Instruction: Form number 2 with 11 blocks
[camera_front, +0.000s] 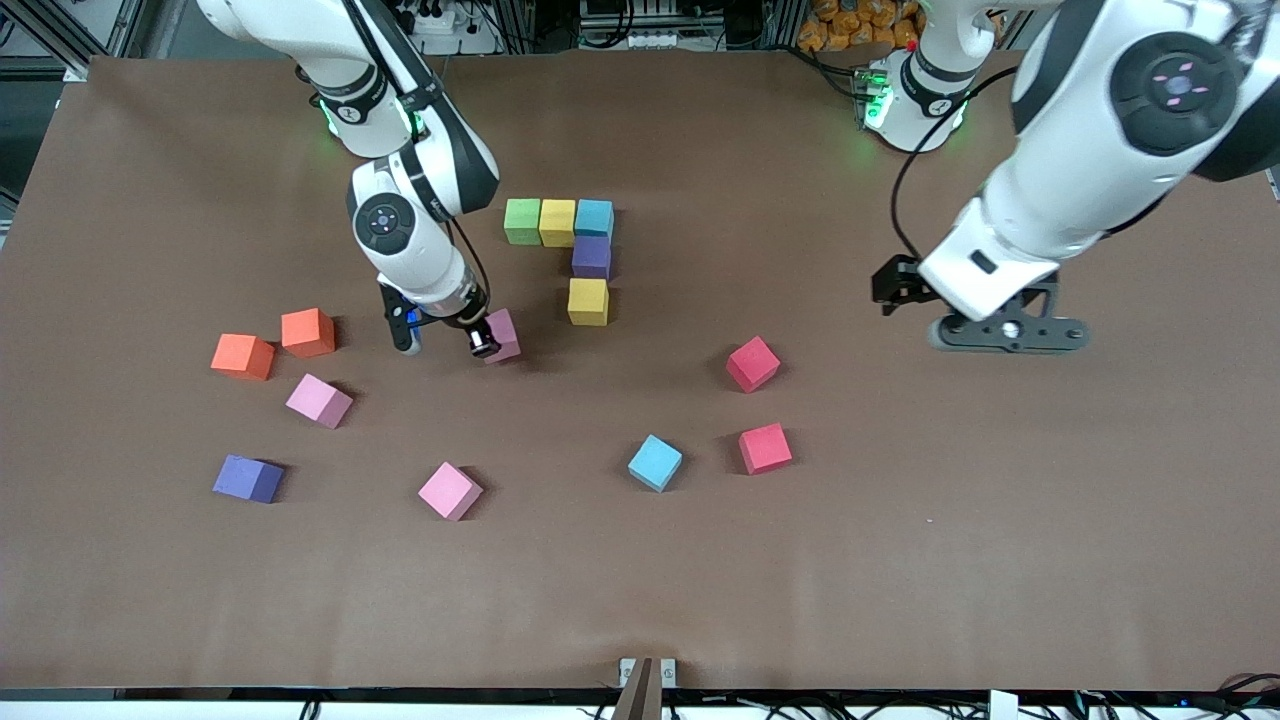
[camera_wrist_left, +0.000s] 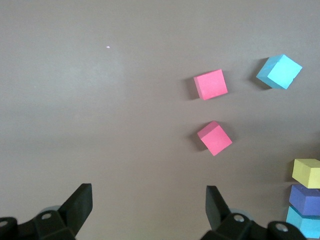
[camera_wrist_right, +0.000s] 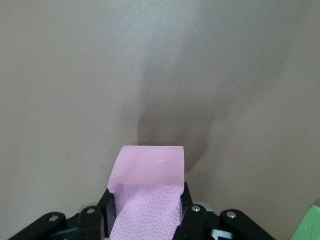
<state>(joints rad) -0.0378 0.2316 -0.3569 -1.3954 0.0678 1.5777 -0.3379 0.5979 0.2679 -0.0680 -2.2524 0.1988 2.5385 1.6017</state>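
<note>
The partial number 2 is a row of green (camera_front: 522, 221), yellow (camera_front: 557, 222) and light blue (camera_front: 594, 218) blocks, with a purple block (camera_front: 591, 257) and a second yellow block (camera_front: 588, 301) running down from the light blue one. My right gripper (camera_front: 490, 342) is shut on a pink block (camera_front: 503, 333), low over bare table beside that second yellow block. In the right wrist view the pink block (camera_wrist_right: 150, 165) sits between the fingers of my right gripper (camera_wrist_right: 146, 200). My left gripper (camera_front: 1005, 330) hangs open and empty (camera_wrist_left: 148, 200) over bare table at the left arm's end, moving.
Loose blocks lie around: two orange (camera_front: 243, 356) (camera_front: 308, 332), two pink (camera_front: 319, 401) (camera_front: 450, 490) and a purple (camera_front: 248, 479) toward the right arm's end. A light blue (camera_front: 655, 462) and two red (camera_front: 752, 363) (camera_front: 765, 448) lie nearer the front camera than the figure.
</note>
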